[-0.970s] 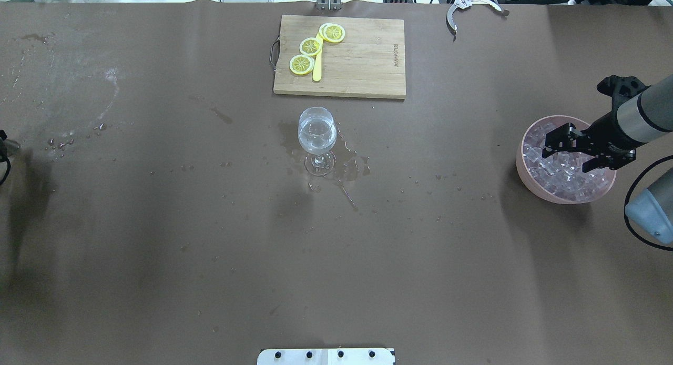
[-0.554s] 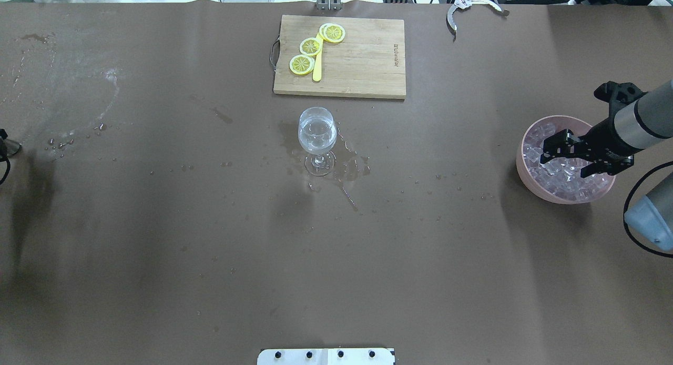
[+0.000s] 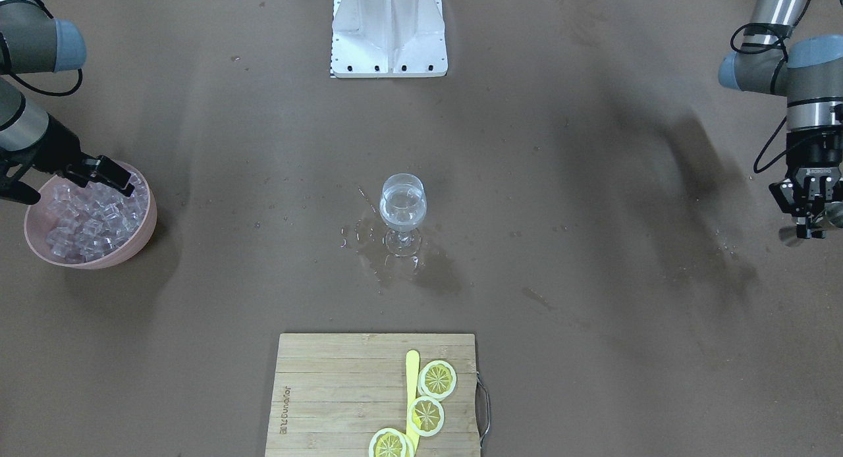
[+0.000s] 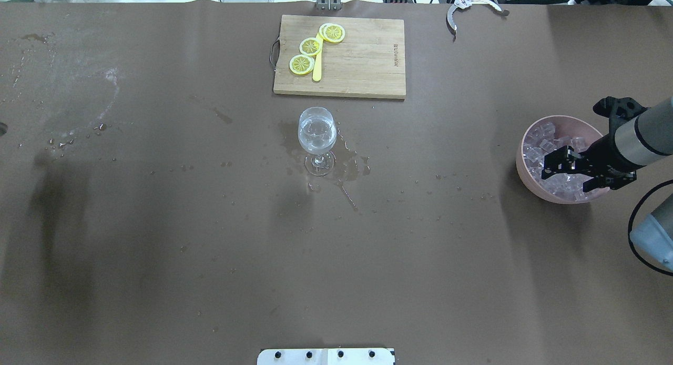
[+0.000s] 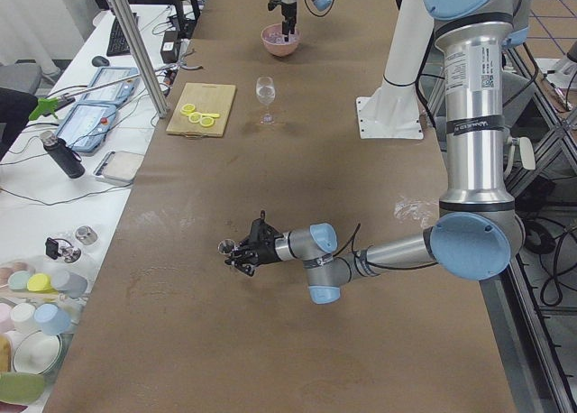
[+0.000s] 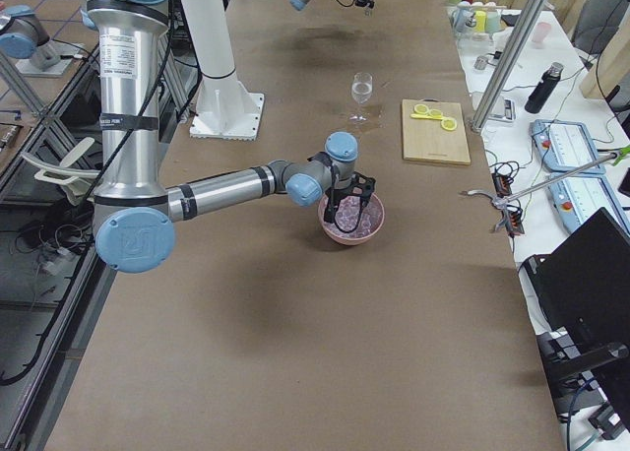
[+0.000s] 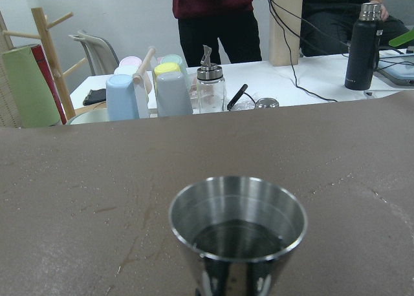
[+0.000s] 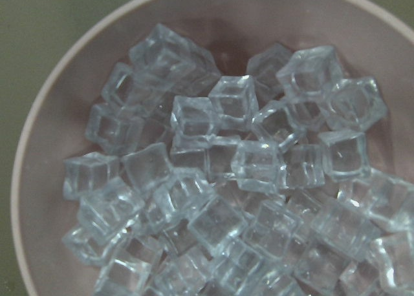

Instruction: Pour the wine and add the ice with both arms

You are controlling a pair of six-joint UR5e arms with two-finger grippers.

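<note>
A stemmed wine glass (image 4: 317, 133) with clear liquid stands mid-table; it also shows in the front view (image 3: 402, 203). A pink bowl (image 4: 530, 136) of clear ice cubes (image 8: 259, 167) sits at the right. My right gripper (image 4: 576, 173) hangs open and empty just over the ice; in the front view (image 3: 66, 187) its jaws are within the bowl's rim. My left gripper (image 3: 807, 228) is shut on a steel cup (image 7: 238, 231) holding a little liquid, at the table's far left end; it lies almost outside the overhead view.
A wooden cutting board (image 4: 363, 60) with lemon slices (image 4: 310, 46) and a yellow knife lies behind the glass. A wet spill (image 4: 349, 168) surrounds the glass foot. Metal tongs (image 4: 456, 10) lie at the back edge. A white stand (image 3: 388, 29) is at the robot's side.
My right gripper has moved toward the near side of the bowl, lower over the ice, still open. The steel cup in my left gripper has slid out of the overhead view's left edge.
</note>
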